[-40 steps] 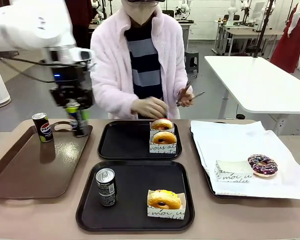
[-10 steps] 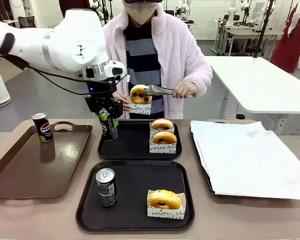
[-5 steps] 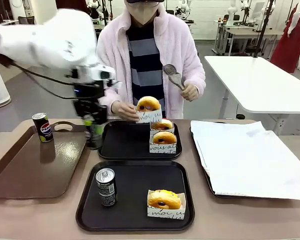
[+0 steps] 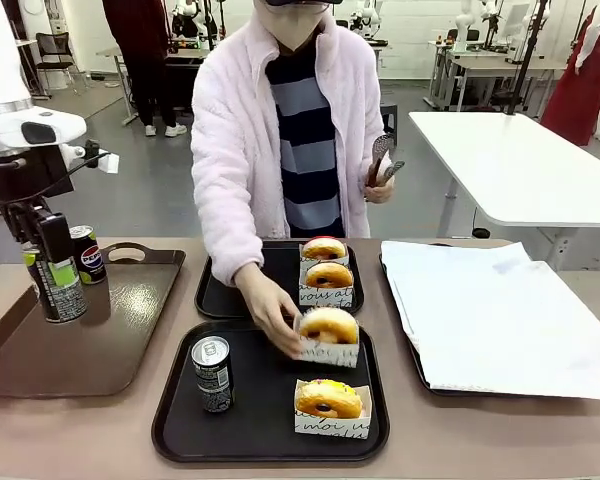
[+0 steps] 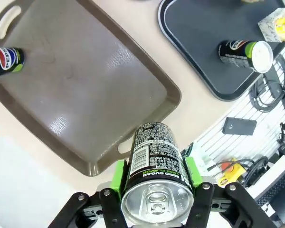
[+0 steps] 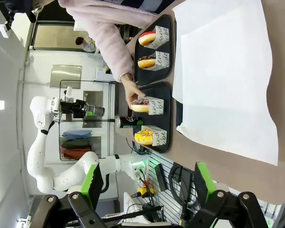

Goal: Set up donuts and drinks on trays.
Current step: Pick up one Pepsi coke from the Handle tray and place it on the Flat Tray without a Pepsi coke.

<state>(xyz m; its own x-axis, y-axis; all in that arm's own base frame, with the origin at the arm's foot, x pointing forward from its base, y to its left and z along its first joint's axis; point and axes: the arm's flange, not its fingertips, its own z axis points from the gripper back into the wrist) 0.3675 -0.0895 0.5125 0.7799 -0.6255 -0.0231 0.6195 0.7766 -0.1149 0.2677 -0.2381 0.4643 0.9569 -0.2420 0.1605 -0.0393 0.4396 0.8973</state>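
My left gripper (image 4: 52,268) is shut on a black drink can with green marks (image 4: 56,285), held upright over the left part of the brown tray; the left wrist view shows the can (image 5: 154,161) between the green pads. The near black tray (image 4: 270,400) holds a grey-patterned can (image 4: 212,373) and a yellow donut (image 4: 328,403). A person's hand sets a second sleeved donut (image 4: 328,333) on that tray. The far black tray (image 4: 242,288) holds two donuts (image 4: 328,277). My right gripper (image 6: 147,190) stands open with nothing between its fingers.
A Pepsi can (image 4: 85,253) stands at the back of the brown handled tray (image 4: 110,345). A tray lined with white paper (image 4: 500,320) lies at the right. The person's other hand holds tongs (image 4: 382,158) up near the chest.
My left arm swung left with the black-and-green can, from the far black tray to over the brown tray. The person brought a donut down onto the near black tray.
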